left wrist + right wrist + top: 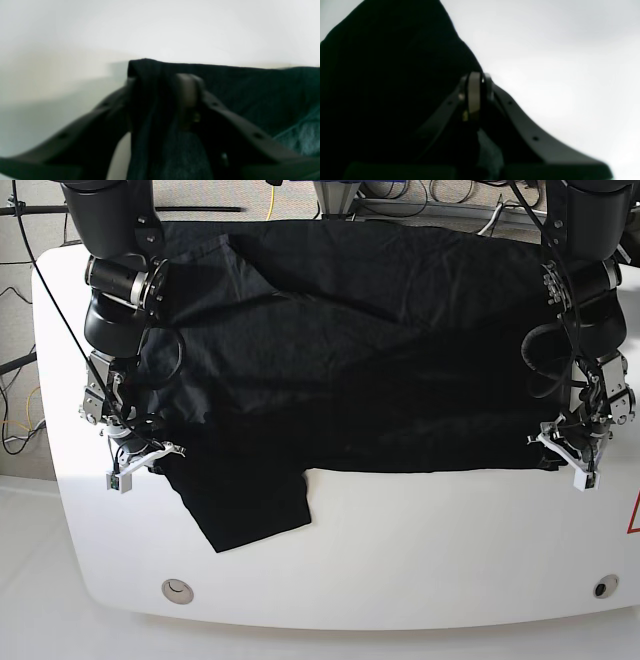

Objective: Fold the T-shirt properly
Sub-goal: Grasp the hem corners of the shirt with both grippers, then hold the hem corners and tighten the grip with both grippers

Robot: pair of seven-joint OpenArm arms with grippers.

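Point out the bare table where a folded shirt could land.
Free: the white table strip along the near edge, below the T-shirt hem, right of the hanging sleeve. Narrow margins sit outside each arm. Crowded: the whole back and middle, covered by black fabric.

Both wrist views are blurred. In the left wrist view, a bunched fold of the T-shirt (pixel 150 105) fills the gap of the left tool (pixel 160 82), hiding one fingertip; the garment runs off the right and bottom edges. In the right wrist view, the cloth leaves the frame at left and top. In the base view, both arms (pixel 115 290) are cut off at the top edge.
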